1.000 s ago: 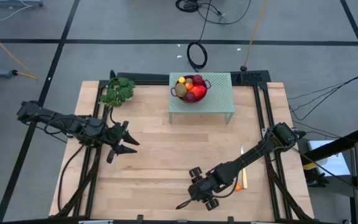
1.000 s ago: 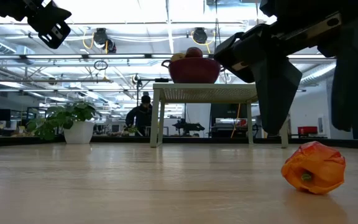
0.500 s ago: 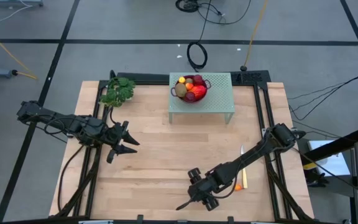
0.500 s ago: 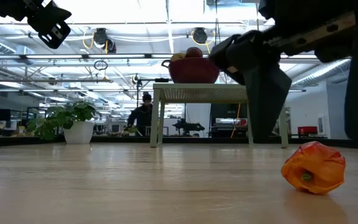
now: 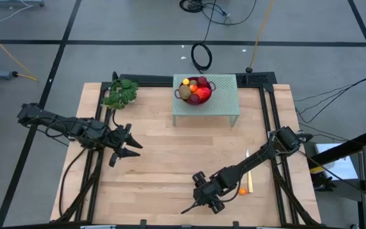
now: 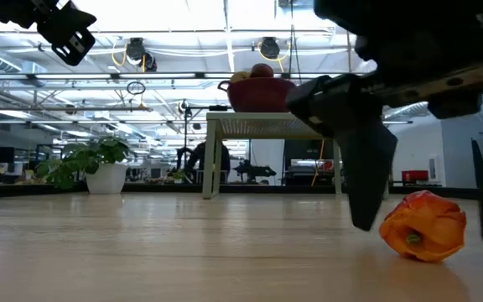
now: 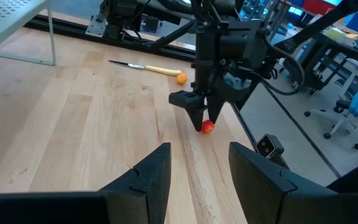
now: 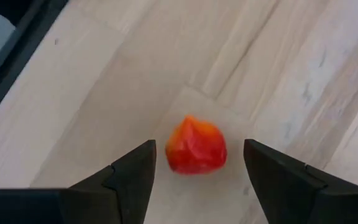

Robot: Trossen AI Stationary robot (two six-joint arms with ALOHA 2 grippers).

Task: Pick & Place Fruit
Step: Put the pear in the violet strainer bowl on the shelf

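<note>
Fruit [image 8: 196, 147] on table [image 5: 164, 165] — between right claw [image 8: 197, 163] fingers.

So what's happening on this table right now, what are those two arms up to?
The right gripper is down at the wooden table, fingers open on either side of a small orange-red fruit lying near the front edge, not gripping it. The left gripper hangs open above the table's left side. A red bowl of fruit sits on a pale green stand at the back.
</note>
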